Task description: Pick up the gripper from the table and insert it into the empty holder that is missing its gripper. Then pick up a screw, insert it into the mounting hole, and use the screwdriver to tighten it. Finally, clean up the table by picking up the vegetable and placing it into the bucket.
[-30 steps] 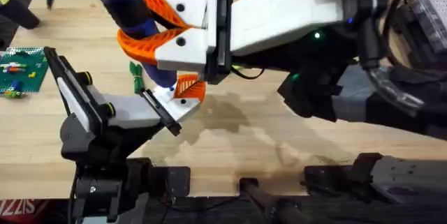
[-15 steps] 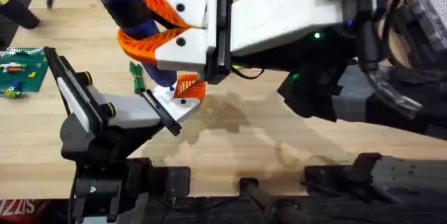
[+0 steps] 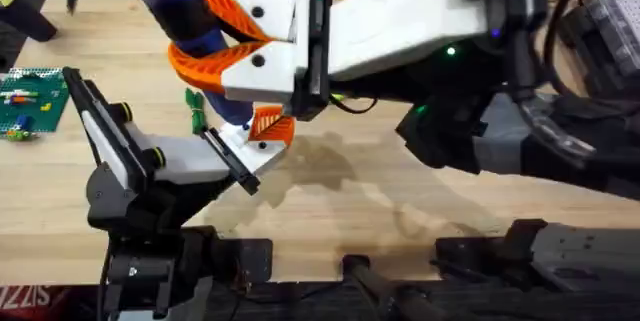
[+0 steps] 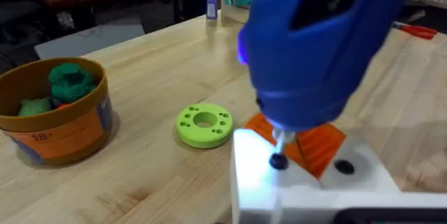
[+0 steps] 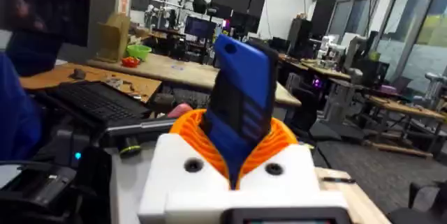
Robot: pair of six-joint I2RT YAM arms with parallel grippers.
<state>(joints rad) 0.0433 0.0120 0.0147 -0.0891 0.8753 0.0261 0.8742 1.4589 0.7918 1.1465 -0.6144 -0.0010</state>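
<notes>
From above, the right gripper (image 3: 205, 36) reaches across the table (image 3: 400, 201) to its left half, its white body large under the camera. Its orange ribbed pads (image 3: 200, 63) are closed around a blue screwdriver (image 3: 175, 1), which stands roughly upright between them. In the right wrist view the same tool rises as a blue handle (image 5: 241, 105) clamped between the orange pads (image 5: 279, 137), with a room of desks and monitors behind.

Just below the right gripper, the screwdriver's lower end meets the holder (image 3: 245, 151), a white angular mount. The small orange gripper (image 3: 268, 126) sits in this mount, right under the tool. In the left wrist view the screwdriver (image 4: 318, 42) looms large and blue; its thin metal tip comes down onto a dark screw (image 4: 278, 161) on the white holder (image 4: 307, 185), with the orange gripper (image 4: 318, 144) just behind the tip.

The left arm comes up from the lower left, and the holder is part of its end; I cannot tell whether the left gripper is open or closed.

The vegetable (image 3: 195, 106), slim and dark green, lies on the table just left of the holder, beneath the right gripper. In the left wrist view, a lime-green ring (image 4: 204, 124) lies flat on the wood beside the holder, and beyond it stands the orange bucket (image 4: 59, 123), already holding green toy items. A green board (image 3: 30, 101) with small colored parts sits at the table's far left edge, well away from both grippers.
</notes>
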